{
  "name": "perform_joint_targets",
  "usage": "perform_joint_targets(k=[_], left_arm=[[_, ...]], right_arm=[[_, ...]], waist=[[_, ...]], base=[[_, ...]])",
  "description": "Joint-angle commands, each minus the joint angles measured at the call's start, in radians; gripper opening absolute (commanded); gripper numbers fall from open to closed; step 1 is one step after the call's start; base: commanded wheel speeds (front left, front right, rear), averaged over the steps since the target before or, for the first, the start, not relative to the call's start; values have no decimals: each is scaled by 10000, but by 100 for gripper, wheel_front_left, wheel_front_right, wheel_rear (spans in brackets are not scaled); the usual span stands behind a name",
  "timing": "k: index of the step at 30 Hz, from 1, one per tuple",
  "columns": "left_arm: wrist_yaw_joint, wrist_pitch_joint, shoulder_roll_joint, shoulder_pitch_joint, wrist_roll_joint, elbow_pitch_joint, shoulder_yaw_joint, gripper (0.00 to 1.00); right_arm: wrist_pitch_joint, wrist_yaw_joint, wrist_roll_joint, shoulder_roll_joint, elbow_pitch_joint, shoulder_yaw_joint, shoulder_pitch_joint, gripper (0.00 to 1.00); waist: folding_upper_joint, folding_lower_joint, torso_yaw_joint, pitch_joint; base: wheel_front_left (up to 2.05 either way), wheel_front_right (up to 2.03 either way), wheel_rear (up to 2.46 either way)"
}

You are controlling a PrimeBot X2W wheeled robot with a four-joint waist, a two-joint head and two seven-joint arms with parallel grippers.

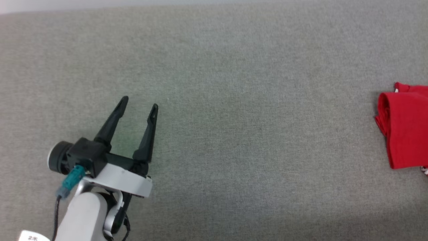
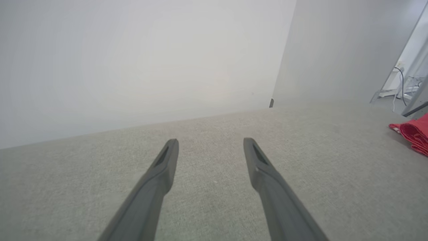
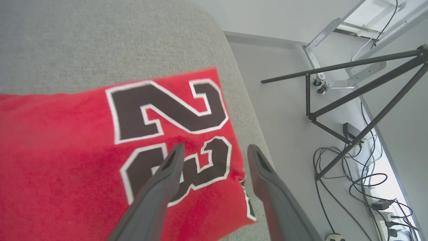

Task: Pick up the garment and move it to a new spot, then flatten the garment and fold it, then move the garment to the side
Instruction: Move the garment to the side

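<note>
My right gripper [image 3: 216,147]: jaws wide, empty, over folded garment [image 3: 67,150]; one finger above "23", other past its edge. Clearance from cloth unclear, probably hovering. My left gripper [image 1: 139,102]: wide, empty, garment well off to its right. Judgement: placement near done; lift straight, avoid snagging fold.

The head camera looks steeply down on the grey fabric surface [image 1: 234,67] from well above, with the left end effector [image 1: 139,101] at lower left and the red jersey [image 1: 406,130] cut by its right edge. The left wrist camera sits low, facing almost level across the surface to a white wall [image 2: 133,60]; it shares that jersey, far right. The right wrist camera hangs close over the jersey at the surface's edge, looking down past the right end effector [image 3: 215,146] to the floor [image 3: 284,110] and a tripod [image 3: 367,85].
</note>
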Motion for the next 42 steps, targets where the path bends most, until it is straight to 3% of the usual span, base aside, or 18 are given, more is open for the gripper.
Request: perform_joint_targets(k=[1,8,23,33,42], left_arm=[[33,-91,-78,141,-69,75,-6,100],[-13,-440,-161,410,-106,291,4,100],[447,-551,58,1777,-116,976,657,100],[676,-553,118,2959,-670,892,1359,100],[522,-541,-191,3839,-1122,448,1749,100]], right_arm=[[-88,-10,46,-72,40,59,-55,100],[-269,-10,405,-117,-427,732,248,100],[-1540,-10,1631,1815,-3427,2016,2158,100],[-1819,-10,1075,2862,-5313,1235,3811,100],[-1468,-9,674,3250,-6791,244,5354,100]], waist=[[0,0,203,-352],[0,0,598,-1227],[0,0,1293,-3008],[0,0,1220,-3484],[0,0,1078,-3577]], base=[[0,0,0],[0,0,0],[0,0,0],[0,0,0],[0,0,0]])
